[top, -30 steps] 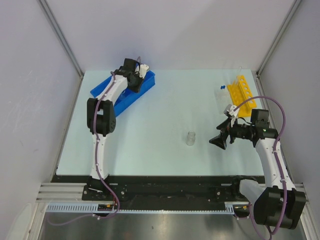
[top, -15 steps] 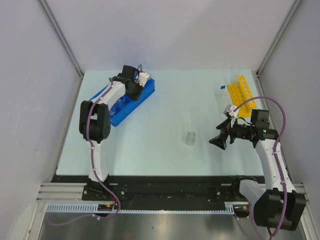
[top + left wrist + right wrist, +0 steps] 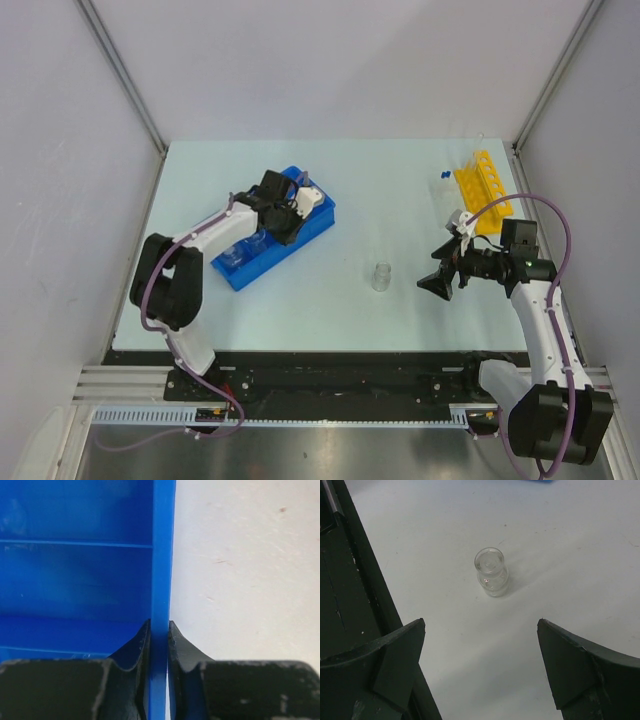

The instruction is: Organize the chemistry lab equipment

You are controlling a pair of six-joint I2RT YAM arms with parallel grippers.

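Note:
My left gripper (image 3: 291, 214) (image 3: 159, 627) is shut on the side wall of the blue divided tray (image 3: 268, 252) (image 3: 161, 555), one jaw inside and one outside. The tray lies diagonally left of the table's middle, with clear glassware (image 3: 236, 256) in its near compartments. A small clear glass vial (image 3: 381, 277) (image 3: 491, 572) stands upright at the centre-right. My right gripper (image 3: 437, 284) (image 3: 481, 621) hovers just right of the vial, wide open and empty, jaws pointing at it. The yellow holed rack (image 3: 484, 190) sits at the back right, two blue-capped tubes (image 3: 442, 175) beside it.
Grey walls close in the table on the left, back and right. The black rail with both arm bases runs along the near edge. The rack lies close to the right wall.
My left arm has dragged the blue tray from the back left corner toward the front and the table's middle, still gripping its wall. The right arm and the vial have not moved.

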